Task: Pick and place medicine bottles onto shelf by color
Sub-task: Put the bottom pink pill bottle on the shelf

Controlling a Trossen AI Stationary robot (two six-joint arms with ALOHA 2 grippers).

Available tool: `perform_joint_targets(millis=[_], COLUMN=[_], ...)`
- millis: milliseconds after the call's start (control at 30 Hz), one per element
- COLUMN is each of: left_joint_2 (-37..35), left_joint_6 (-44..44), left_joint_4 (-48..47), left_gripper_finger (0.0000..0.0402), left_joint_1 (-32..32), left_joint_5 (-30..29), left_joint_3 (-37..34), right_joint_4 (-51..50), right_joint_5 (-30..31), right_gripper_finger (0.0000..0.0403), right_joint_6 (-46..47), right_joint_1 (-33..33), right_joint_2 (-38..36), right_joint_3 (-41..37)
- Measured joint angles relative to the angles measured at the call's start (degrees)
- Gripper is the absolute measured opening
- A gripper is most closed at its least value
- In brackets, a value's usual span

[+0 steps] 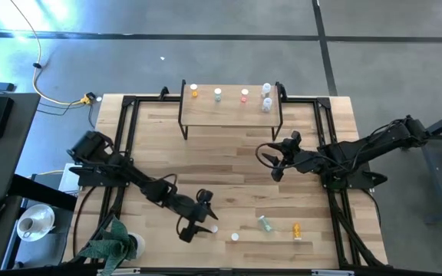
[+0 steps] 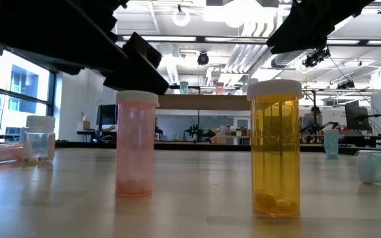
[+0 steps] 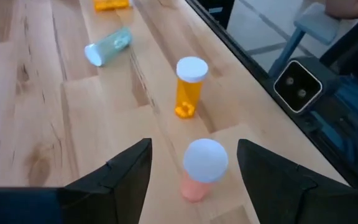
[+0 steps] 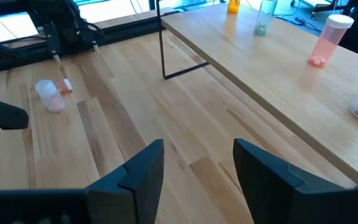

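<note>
While left gripper (image 3: 192, 163) hangs at table's 6 o'clock, jaws apart astride upright pink bottle (image 3: 202, 169); right gripper (image 4: 197, 163) jaws apart, empty.

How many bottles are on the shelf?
5, in a row on the shelf: orange bottle, green bottle, pink bottle, then two clear bottles at its right end. None looks hidden.

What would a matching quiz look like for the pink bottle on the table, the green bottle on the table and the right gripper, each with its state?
1. pink bottle on the table
2. green bottle on the table
3. right gripper

A. lying on its side
B. open and empty
C. upright between the left gripper's open fingers

Pairs: 1-C, 2-A, 3-B
</note>
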Motion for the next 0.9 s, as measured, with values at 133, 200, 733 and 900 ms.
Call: perform_joint_targets(millis=[133, 200, 733, 900], left_joint_2=[1.7, 2.4, 2.5, 2.5], left_joint_6=[-0.5, -0.5, -1.1, -1.5], left_joint_4=[-1.2, -1.7, -2.0, -2.1], left_gripper_finger=[0.0225, 0.0225, 0.0225, 0.0225], left_joint_1=[0.0, 0.0, 0.0, 0.0], left_joint_5=[-0.1, 1.0, -0.7, -0.6], left_joint_3=[1.0, 1.3, 1.4, 1.4], right_joint_4=[0.1, 0.1, -0.2, -0.2], right_joint_5=[0.0, 0.0, 0.0, 0.0], right_gripper_finger=[0.0183, 0.0183, 0.0183, 0.0183], right_joint_6=[0.2, 0.2, 1.6, 1.7], right_joint_1=[0.0, 0.0, 0.0, 0.0], right_joint_2=[0.0, 0.0, 0.0, 0.0], right_joint_3=[0.0, 0.0, 0.0, 0.0])
